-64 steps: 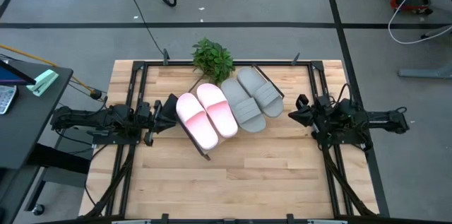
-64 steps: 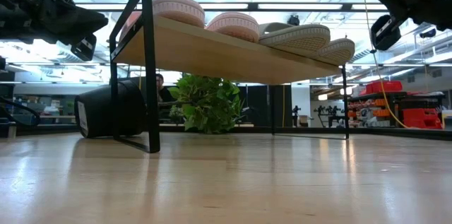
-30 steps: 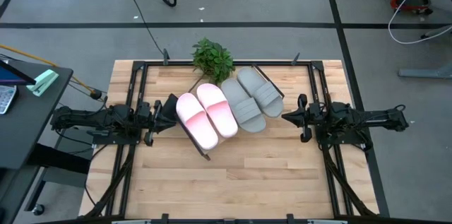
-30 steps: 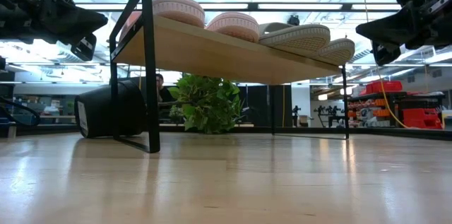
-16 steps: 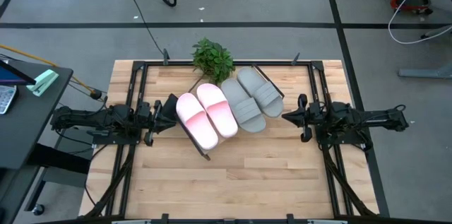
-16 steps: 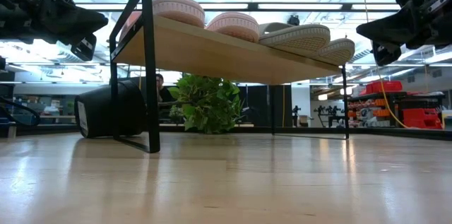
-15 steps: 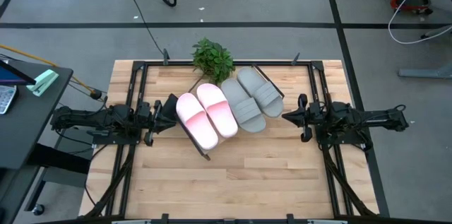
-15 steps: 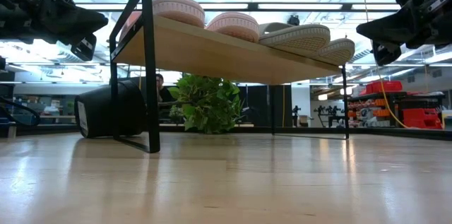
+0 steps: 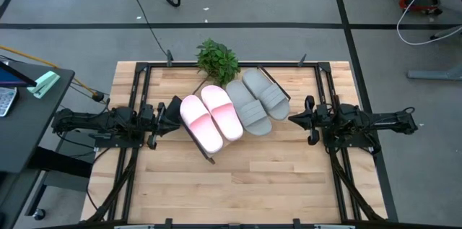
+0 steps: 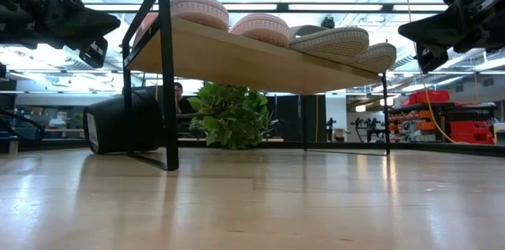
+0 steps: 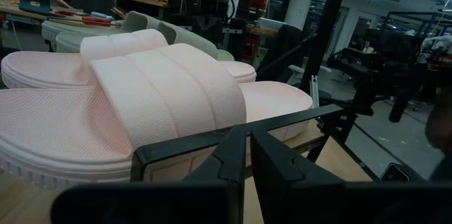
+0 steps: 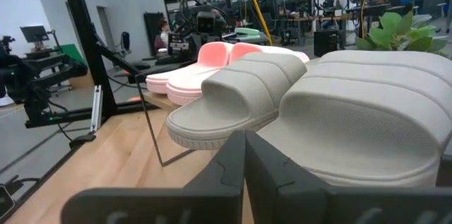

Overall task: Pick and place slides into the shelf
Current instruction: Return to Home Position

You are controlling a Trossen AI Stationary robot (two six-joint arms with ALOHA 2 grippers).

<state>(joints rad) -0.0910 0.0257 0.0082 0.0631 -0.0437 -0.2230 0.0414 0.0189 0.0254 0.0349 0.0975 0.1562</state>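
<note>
Two pale pink slides (image 9: 215,118) and two light grey slides (image 9: 257,100) lie side by side on the slanted wooden shelf (image 10: 237,59), soles down on its board. My left gripper (image 9: 173,108) hangs level at the shelf's left end, shut, with the nearer pink slide (image 11: 141,104) just ahead of its fingertips (image 11: 236,159). At the shelf's right end my right gripper (image 9: 292,118) is also level and shut, facing the nearer grey slide (image 12: 353,125). Neither gripper touches anything.
A green leafy plant (image 9: 216,59) lies tipped over at the table's far edge behind the shelf. Beside it, a black cylinder-shaped object (image 10: 118,124) lies on the table by the shelf's black leg (image 10: 167,84). Bare wooden tabletop (image 9: 238,186) stretches toward the near edge.
A little over a second ago my right gripper swung level to point at the shelf's right end. Since then my left arm and all the slides have kept still.
</note>
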